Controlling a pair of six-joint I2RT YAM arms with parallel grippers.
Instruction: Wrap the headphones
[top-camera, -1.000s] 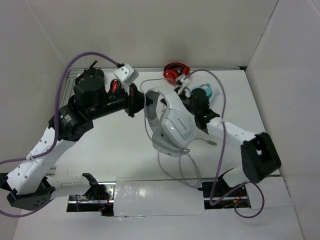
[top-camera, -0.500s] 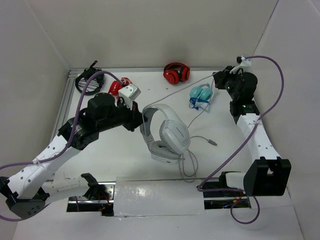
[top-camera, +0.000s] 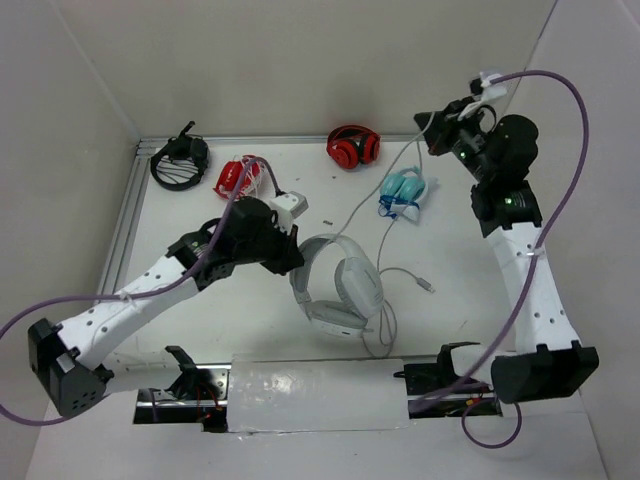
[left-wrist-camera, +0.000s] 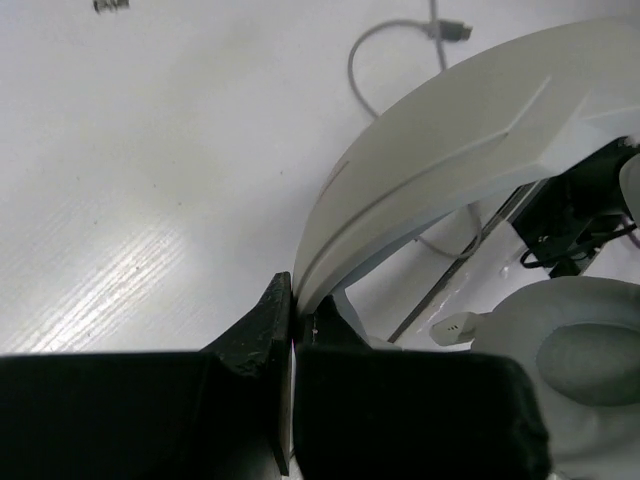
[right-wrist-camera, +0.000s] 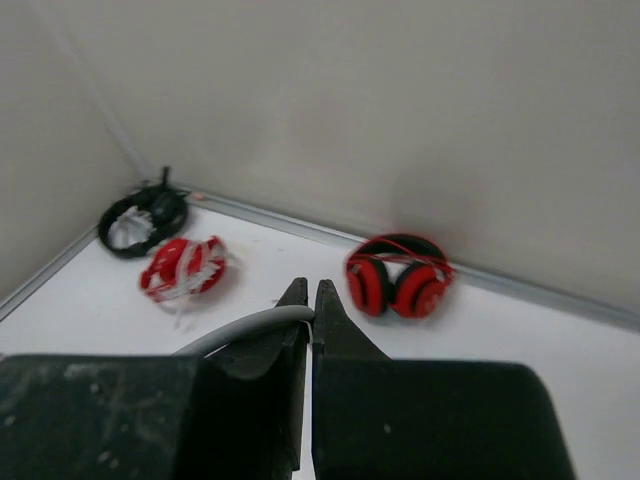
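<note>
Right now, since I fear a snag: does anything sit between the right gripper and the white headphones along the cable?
Nothing visible blocks it. The right gripper is shut on the cable, which runs free to the headphones; the light-blue headphones lie close beside it.

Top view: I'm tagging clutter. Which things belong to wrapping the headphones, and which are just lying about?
Job: white headphones, their grey cable.
Lying about: red headphones, blue headphones, black bundle, red-and-white bundle.
</note>
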